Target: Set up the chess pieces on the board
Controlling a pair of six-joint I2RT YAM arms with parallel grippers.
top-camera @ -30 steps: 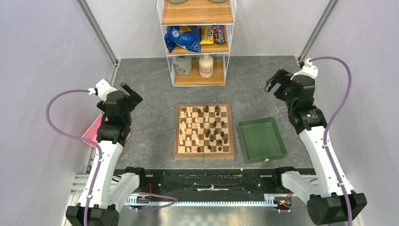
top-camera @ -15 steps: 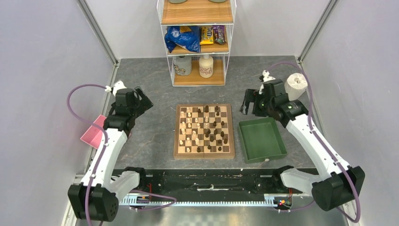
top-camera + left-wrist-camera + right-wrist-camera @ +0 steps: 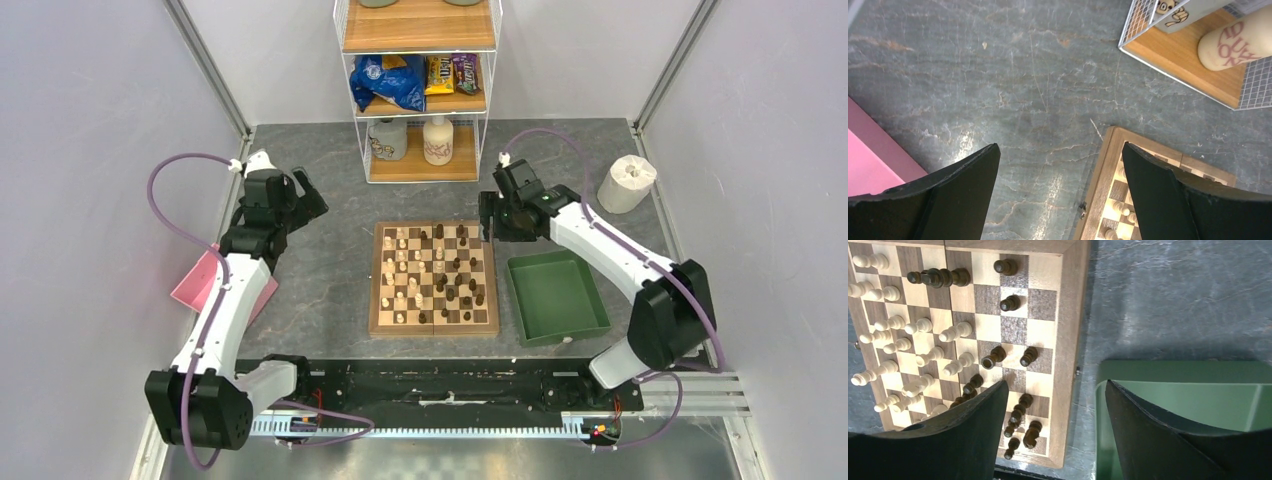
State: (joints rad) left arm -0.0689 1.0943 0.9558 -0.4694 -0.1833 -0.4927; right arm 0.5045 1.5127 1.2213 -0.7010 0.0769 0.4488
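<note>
The board [image 3: 434,327] lies mid-table. Pale chess pieces [image 3: 402,275] crowd its left half and dark chess pieces [image 3: 466,287] its right half, some off their squares. My right gripper [image 3: 488,218] hovers over the board's far right corner, open and empty. In the right wrist view its fingers straddle the board's edge [image 3: 1068,340], with dark pieces [image 3: 1018,412] and pale pieces [image 3: 923,355] below. My left gripper [image 3: 308,196] hangs open above bare table, left of the board's far left corner [image 3: 1113,165], holding nothing.
A green tray [image 3: 520,300] sits right of the board. A pink tray [image 3: 205,285] lies at the left wall. A wire shelf [image 3: 420,165] with bottles and snack bags stands behind the board. A paper roll [image 3: 627,183] stands at the far right.
The right arm swung left from the far right corner to the board's far right corner, uncovering the paper roll. The left arm sank a little and turned toward the board.
</note>
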